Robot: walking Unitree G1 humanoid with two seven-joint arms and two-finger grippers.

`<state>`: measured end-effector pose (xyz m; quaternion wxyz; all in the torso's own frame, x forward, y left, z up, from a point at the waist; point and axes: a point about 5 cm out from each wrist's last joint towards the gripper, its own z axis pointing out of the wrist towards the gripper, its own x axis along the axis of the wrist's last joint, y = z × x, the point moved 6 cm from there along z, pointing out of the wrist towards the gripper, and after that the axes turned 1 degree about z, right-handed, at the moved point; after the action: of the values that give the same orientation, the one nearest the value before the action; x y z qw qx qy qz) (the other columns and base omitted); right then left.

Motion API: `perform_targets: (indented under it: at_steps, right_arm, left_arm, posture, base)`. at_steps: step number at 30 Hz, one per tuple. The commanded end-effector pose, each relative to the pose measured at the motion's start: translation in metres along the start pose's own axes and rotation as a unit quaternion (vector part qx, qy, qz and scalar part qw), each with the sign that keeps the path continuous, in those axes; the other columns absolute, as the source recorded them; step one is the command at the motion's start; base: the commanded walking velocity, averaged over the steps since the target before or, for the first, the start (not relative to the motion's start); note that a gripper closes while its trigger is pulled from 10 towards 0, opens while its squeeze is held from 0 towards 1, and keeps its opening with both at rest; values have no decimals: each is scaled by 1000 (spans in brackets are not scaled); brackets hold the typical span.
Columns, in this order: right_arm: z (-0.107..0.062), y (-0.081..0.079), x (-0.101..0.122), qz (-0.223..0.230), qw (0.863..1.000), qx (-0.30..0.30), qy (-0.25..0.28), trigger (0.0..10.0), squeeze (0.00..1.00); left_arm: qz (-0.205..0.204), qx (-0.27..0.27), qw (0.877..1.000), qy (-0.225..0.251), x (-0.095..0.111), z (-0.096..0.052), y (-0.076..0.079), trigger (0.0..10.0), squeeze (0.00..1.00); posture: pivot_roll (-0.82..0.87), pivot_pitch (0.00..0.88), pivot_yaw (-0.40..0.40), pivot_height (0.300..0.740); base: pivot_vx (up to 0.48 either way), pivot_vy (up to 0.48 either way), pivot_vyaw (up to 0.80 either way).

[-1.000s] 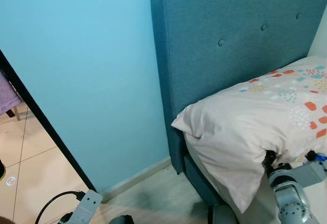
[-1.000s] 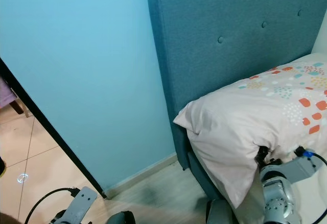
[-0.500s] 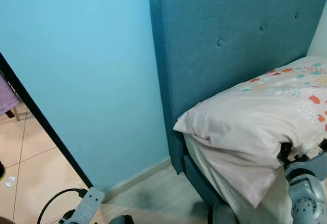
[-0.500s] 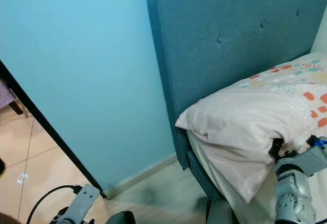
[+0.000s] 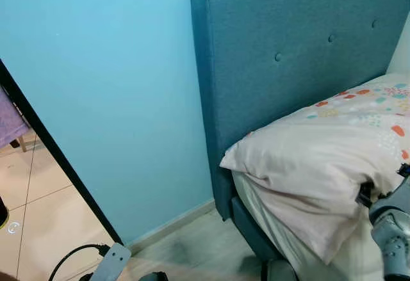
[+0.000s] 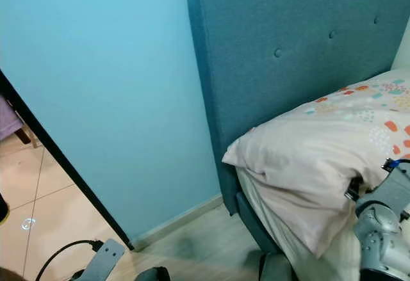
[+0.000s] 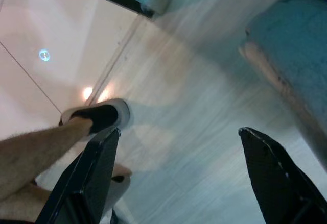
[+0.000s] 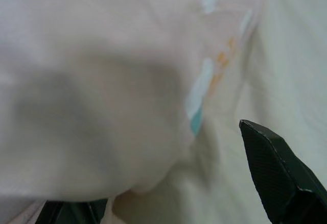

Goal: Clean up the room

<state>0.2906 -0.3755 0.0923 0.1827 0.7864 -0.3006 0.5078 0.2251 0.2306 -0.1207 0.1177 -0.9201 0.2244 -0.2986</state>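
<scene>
A pale pink pillow with orange and teal spots point(image 5: 333, 159) lies at the head of the bed, against the teal fabric headboard with buttons point(image 5: 288, 57), its corner drooping over the bed's left edge. The right gripper point(image 8: 168, 203) presses into the pillow's near side, its fingers point(image 8: 278, 173) spread wide with the pillowcase bulging between them. The left gripper point(image 7: 176, 168) hangs low over the pale wood floor point(image 7: 194, 127), fingers wide apart, near a person's foot in a black slipper point(image 7: 99, 117).

place: home bedroom | evidence: bed with teal button-tufted headboard point(image 5: 301, 57), patterned pillow point(image 5: 320, 159), light-blue wall point(image 5: 109, 82), wood-look floor point(image 5: 192, 252), tiled floor beyond doorway point(image 5: 38, 210)
</scene>
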Motion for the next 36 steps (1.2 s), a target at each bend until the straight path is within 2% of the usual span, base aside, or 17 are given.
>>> perform_targets:
  at_steps: [1,3,5,6,8,10,13,15,18,19,23,26,27,29,30,32,36]
  right_arm:
    - [-5,-9,-2,-57,998,25,-15,10000,0]
    - [-10,-6,1,-102,994,34,-20,10000,0]
    - [-22,-3,7,-179,981,65,-31,10000,0]
    - [-22,-3,7,-179,981,65,-31,10000,0]
    - [-39,-9,9,-252,958,128,-48,10000,0]
    - [-51,-5,17,-315,937,142,-51,10000,0]
    - [-50,6,43,-304,948,95,-22,10000,0]
    - [-48,6,78,-265,960,73,47,10000,0]
    - [-49,3,91,-240,965,74,76,10000,0]
    - [-48,-7,104,-207,968,84,116,10000,0]
    - [-48,-29,108,-164,969,113,147,10000,0]
    - [-49,-83,76,-99,964,208,135,10000,0]
    - [-49,-83,76,-99,964,208,135,10000,0]
    - [-52,-108,57,-76,958,250,120,10000,0]
    - [-52,-108,57,-76,958,250,120,10000,0]
    - [-54,-133,30,-68,951,287,92,10000,0]
    - [-55,-151,4,-66,946,310,66,10000,0]
  left_arm:
    - [12,-6,1000,-17,-11,-2,0,10000,0]
    - [16,-11,1000,-19,-13,-2,1,10000,0]
    - [23,-20,999,-21,-14,-2,4,10000,0]
    - [23,-20,999,-21,-14,-2,4,10000,0]
    - [33,-29,999,-23,-15,-3,8,10000,0]
    - [42,-36,998,-22,-15,-3,11,10000,0]
    - [42,-38,998,-22,-14,-3,12,10000,0]
    - [40,-38,998,-22,-14,-2,12,10000,0]
    - [37,-36,998,-22,-14,-2,12,10000,0]
    - [16,-22,999,-24,-13,-2,7,10000,0]
    - [-27,6,999,-23,-9,-1,-3,10000,0]
    - [-65,48,997,-9,7,2,-23,10000,0]
    - [-65,48,997,-9,7,2,-23,10000,0]
    - [-78,59,995,1,16,3,-29,10000,0]
    - [-78,59,995,1,16,3,-29,10000,0]
    - [-86,64,994,13,27,4,-31,10000,0]
    - [-93,65,993,17,33,5,-30,10000,0]
  posture:
    - [-52,0,110,566]
    - [-52,0,110,566]
    - [-54,0,108,566]
    - [-54,0,108,566]
    - [-55,0,110,566]
    - [-55,0,110,566]
    - [-55,0,110,566]
    - [-58,0,110,566]
    - [-63,0,111,571]
    - [-63,0,110,576]
    - [-59,0,103,586]
    - [-52,0,94,601]
    - [-52,0,94,601]
    - [-48,0,88,611]
    - [-48,0,88,611]
    - [-44,0,81,621]
    - [-42,0,73,631]
  base:
    - [0,0,0]
    - [0,0,0]
    - [0,0,0]
    - [0,0,0]
    - [0,0,0]
    - [0,0,0]
    - [0,0,0]
    - [0,0,0]
    - [0,0,0]
    - [0,0,0]
    - [0,0,0]
    - [0,0,0]
    - [0,0,0]
    - [0,0,0]
    - [0,0,0]
    - [0,0,0]
    - [0,0,0]
